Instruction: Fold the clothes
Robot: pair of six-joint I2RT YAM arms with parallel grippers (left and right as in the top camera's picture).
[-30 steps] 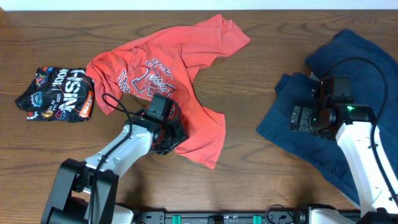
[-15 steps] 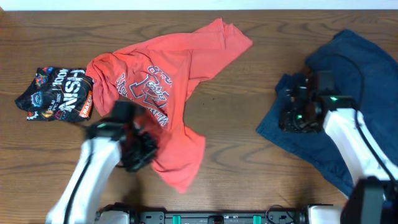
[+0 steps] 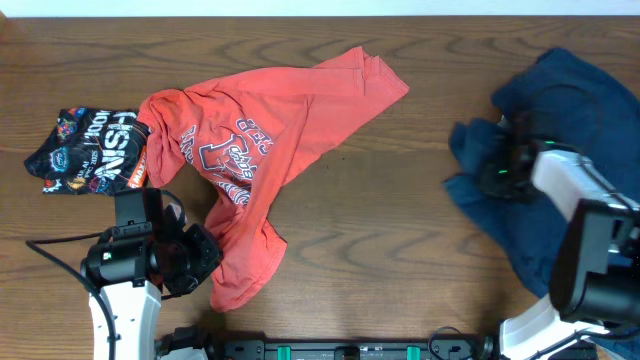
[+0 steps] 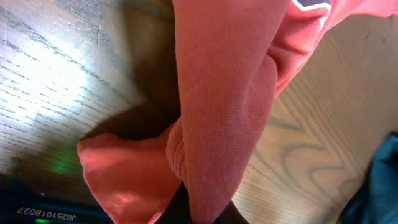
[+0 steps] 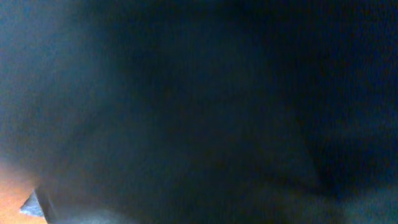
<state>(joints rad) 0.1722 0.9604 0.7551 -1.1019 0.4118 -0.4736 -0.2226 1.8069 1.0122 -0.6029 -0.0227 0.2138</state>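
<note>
The coral-red T-shirt (image 3: 290,100) of the clothes lies across the middle of the table, print up, with its lower part drawn into a hanging fold toward the near left. My left gripper (image 3: 205,262) is shut on that fold. In the left wrist view the coral fabric (image 4: 230,93) rises out of the dark jaws of the left gripper (image 4: 202,213). The dark navy garment (image 3: 570,90) lies at the right, its left edge bunched up. My right gripper (image 3: 487,160) is buried in that bunch and still slightly open. Navy cloth (image 5: 186,93) fills the right wrist view and hides the jaws.
A small black folded bundle (image 3: 90,150) with white and orange lettering lies at the far left, touching the T-shirt's sleeve. Bare wooden table (image 3: 400,230) separates the two garments. The table's back edge runs along the top of the overhead view.
My left gripper shut on the T-shirt's lower part and pulled it toward the near left. My right gripper closed most of the way in the navy garment, and that garment's left edge gathered in to the right.
</note>
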